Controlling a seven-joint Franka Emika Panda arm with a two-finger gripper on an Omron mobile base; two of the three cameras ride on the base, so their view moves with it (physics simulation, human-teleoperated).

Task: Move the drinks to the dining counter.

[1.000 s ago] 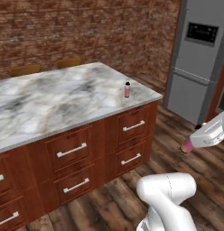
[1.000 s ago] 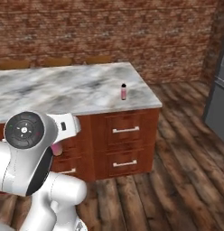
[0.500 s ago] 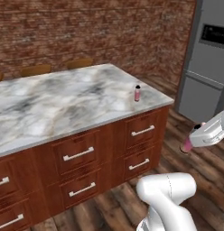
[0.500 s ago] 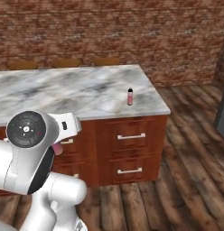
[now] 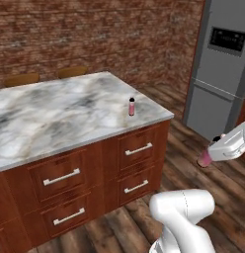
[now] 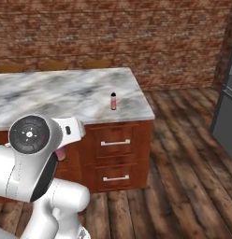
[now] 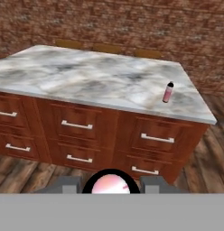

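The island (image 5: 70, 116) is the landmark here: a marble-topped block with wood drawers, stool backs just showing past its far edge, the brick wall beyond. Starting at its left end, the top is bare marble, free room for setting things down. Toward its right end, near the corner and a little in from the front edge, one pink bottle (image 5: 131, 106) stands upright with its black cap on; it already sits where the task wants it, and reads as the delivered drink. Right of the island, out over the plank floor and well apart from the marble, the gripper (image 5: 209, 154) carries the second bottle (image 5: 205, 158), its pink body poking out from the white hand. The fingers are drawn in tight around this bottle, which is why it stays up with nothing beneath it. In the hand view the bottle's pale rounded end (image 7: 111, 185) sits between the two finger tips, and the camera looks straight at the island's drawers and top, so the hand seems aimed there for the next placement. Farther right of the island stands the grey fridge (image 5: 221, 69), out of the way.
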